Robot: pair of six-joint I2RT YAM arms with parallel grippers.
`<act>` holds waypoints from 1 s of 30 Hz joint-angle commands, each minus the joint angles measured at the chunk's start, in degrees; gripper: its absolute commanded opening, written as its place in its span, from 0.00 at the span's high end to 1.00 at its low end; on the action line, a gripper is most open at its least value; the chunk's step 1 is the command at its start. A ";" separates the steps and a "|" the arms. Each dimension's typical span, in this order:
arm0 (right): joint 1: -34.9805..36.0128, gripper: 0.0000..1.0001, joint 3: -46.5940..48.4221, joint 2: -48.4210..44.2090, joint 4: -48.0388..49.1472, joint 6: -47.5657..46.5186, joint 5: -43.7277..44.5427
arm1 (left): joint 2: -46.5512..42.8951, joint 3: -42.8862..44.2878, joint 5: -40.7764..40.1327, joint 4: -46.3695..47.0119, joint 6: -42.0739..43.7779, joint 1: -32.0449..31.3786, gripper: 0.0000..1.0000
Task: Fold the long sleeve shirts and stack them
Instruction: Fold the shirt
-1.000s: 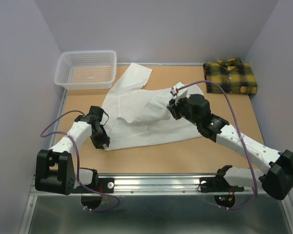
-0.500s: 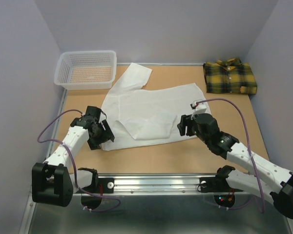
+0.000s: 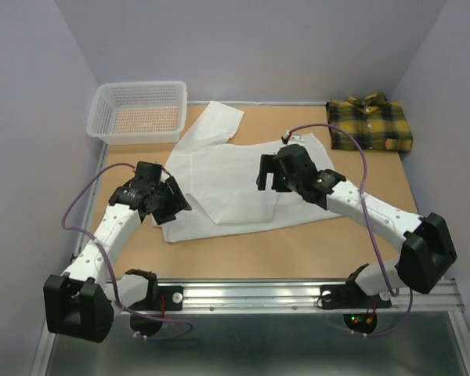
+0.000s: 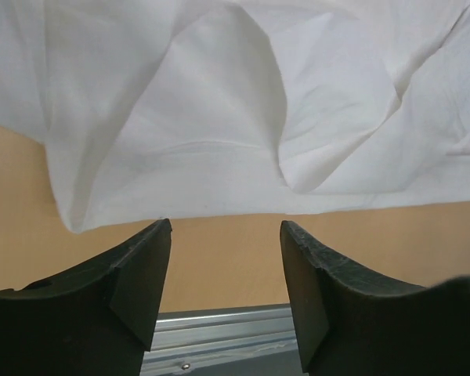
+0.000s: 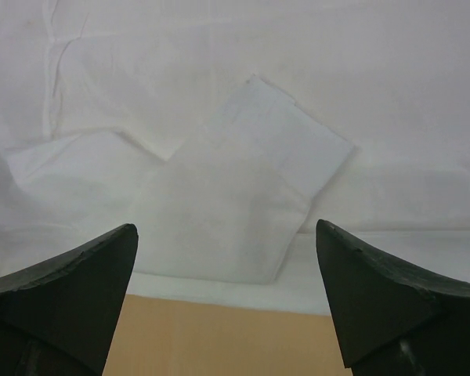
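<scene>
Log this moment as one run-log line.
stage: white shirt part-folded, sleeve laid in | left gripper: open, empty, at shirt's near-left edge | right gripper: open, empty, over folded sleeve | plaid shirt: folded, far-right corner

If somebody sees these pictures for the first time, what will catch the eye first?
The white shirt lies spread and rumpled across the middle of the table, the left gripper open at its left edge, the right gripper open above it. A folded plaid shirt sits in the far right corner, a mesh basket far left.
</scene>
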 commanded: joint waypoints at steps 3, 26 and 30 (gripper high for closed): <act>0.09 0.09 12.49 9.94 -2.71 5.16 3.72 | 4.43 -4.00 2.37 9.60 -2.84 -3.19 0.40; 0.00 0.52 37.20 42.39 -11.33 12.55 14.36 | 9.89 -18.42 4.30 25.08 -2.93 -3.46 0.43; 0.00 0.55 38.08 43.89 -11.50 12.90 15.95 | 9.89 -18.24 4.39 25.26 -2.32 -3.46 0.43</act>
